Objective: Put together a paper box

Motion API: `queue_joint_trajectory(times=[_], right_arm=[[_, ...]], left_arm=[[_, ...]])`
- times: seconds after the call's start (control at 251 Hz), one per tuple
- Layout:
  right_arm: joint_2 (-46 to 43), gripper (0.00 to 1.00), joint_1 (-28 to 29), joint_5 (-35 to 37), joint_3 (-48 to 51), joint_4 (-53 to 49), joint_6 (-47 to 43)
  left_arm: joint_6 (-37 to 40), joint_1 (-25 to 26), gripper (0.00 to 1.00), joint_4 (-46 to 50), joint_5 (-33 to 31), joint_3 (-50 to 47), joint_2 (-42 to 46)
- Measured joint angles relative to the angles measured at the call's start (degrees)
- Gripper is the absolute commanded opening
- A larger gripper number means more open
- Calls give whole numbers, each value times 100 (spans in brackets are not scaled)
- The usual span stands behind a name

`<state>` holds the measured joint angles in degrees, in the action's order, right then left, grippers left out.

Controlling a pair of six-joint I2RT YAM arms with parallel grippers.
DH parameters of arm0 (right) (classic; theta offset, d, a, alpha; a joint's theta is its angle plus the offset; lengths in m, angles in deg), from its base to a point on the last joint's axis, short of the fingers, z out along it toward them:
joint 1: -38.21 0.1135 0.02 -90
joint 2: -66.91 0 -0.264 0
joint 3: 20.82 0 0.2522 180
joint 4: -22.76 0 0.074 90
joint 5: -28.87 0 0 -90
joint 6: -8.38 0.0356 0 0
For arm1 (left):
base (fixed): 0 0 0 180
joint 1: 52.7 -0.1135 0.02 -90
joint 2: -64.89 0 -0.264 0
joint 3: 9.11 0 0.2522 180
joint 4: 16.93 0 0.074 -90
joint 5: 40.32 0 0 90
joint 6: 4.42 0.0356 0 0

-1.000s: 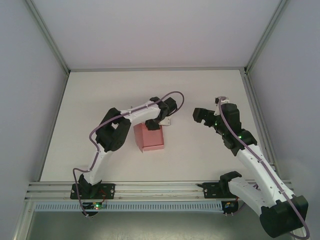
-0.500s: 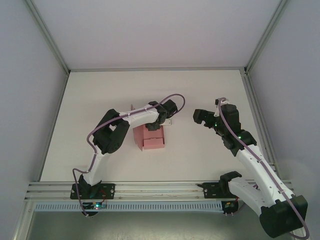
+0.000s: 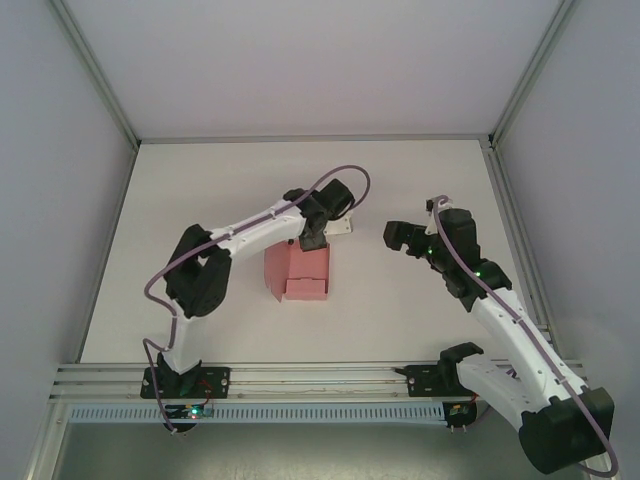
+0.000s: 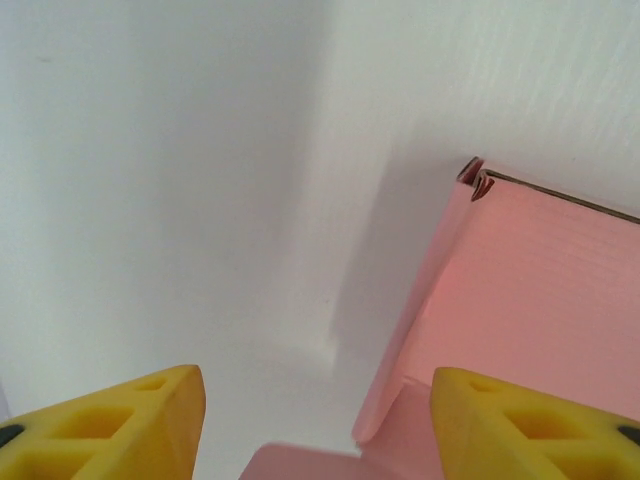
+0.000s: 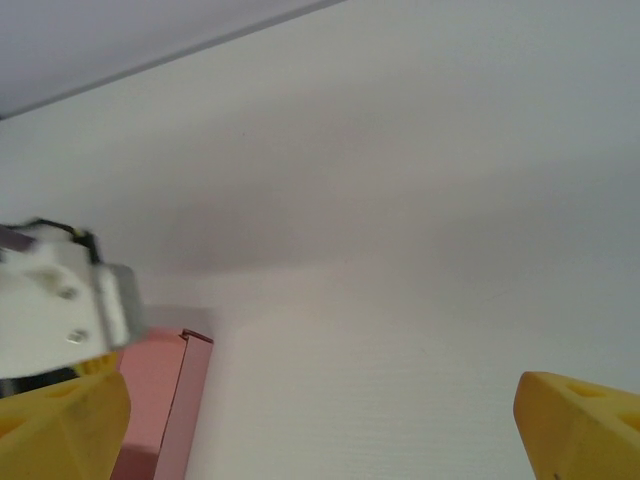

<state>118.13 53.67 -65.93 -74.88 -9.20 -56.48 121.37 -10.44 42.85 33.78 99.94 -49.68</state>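
Top external view: a plain pink thin-card paper box (image 3: 300, 272) sits on the white desk (image 3: 180, 190), just left of frame centre and only partly formed. One side panel stands up along its left edge. The rest reads as an open tray, so assembly is judged incomplete.

The left gripper (image 3: 311, 241) hangs over the box's upper edge, pointing down. In the left wrist view its jaws are parted, with the yellow fingertips (image 4: 140, 420) at the lower corners of the frame. The box (image 4: 520, 290) lies at right and lower centre, with an upright wall and a folded corner tab running toward the upper right. Nothing is pinched between the jaws. Judgement: this arm is stationed to work a far flap or wall, not to carry the box.

The right gripper (image 3: 396, 234) hovers right of centre, well apart from the box, with its jaws spread wide and empty. Its wrist view catches the box's edge (image 5: 165, 400) at lower left. Judgement: it is held clear to give the left arm room and is ready to brace the right-hand side.
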Motion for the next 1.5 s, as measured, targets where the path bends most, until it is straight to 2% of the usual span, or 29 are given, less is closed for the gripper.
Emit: queue_joint_trajectory(times=[0.02,0.036,0.048,0.172,0.235,0.295,0.359,0.459,0.515,0.587,0.654,0.782,1.006,1.105,1.217,1.277,1.329,1.413,1.496], right_arm=[[26,98,0,-28,0,0,-20],[42,98,0,-48,0,2,-28],[66,98,2,-68,0,9,-50],[308,98,105,-118,-15,33,-278],[538,98,345,-37,-109,-33,-503],[815,98,675,28,-278,-66,-811],[1200,98,1064,22,-522,-70,-1241],[2151,91,1611,-72,-1141,-59,-1978],[2839,86,1847,-138,-1602,-9,-2343],[3700,80,2074,-177,-2208,26,-2771],[4505,68,2225,-155,-2793,37,-3117],[5641,67,2332,-184,-3613,-81,-3574],[6190,57,2330,-271,-3805,-286,-4103],[6319,46,2330,-343,-3893,-280,-4264],[6428,28,2332,-367,-3947,-258,-4419],[6448,27,2332,-358,-3947,-264,-4465],[6450,21,2332,-337,-3947,-262,-4518],[6450,18,2334,-238,-3945,-262,-4553],[6446,18,2345,-101,-3877,-236,-4572]], left_arm=[[-24,0,81,-2,4,0,79],[-72,0,97,-2,26,0,142],[-76,0,100,-7,28,-2,212],[-660,-52,100,-181,66,-136,986],[-1178,-157,100,-356,-7,-313,1534],[-1893,-415,100,-490,-72,-476,2114],[-2723,-909,100,-691,-92,-826,2811],[-3901,-1764,100,-938,-321,-1814,3991],[-4437,-2048,100,-927,-501,-2439,4583],[-4948,-2192,100,-892,-590,-3163,5215],[-5333,-2236,100,-796,-632,-3703,5681],[-5866,-2251,100,-581,-643,-4295,6354],[-6314,-2251,100,-511,-619,-4485,6599],[-6363,-2251,100,-505,-551,-4483,6402],[-6376,-2251,100,-498,-498,-4483,6205],[-6378,-2251,100,-490,-474,-4483,6144],[-6376,-2251,100,-490,-448,-4483,6113],[-6376,-2251,100,-487,-426,-4481,6105],[-6373,-2251,100,-487,-428,-4481,6105]])
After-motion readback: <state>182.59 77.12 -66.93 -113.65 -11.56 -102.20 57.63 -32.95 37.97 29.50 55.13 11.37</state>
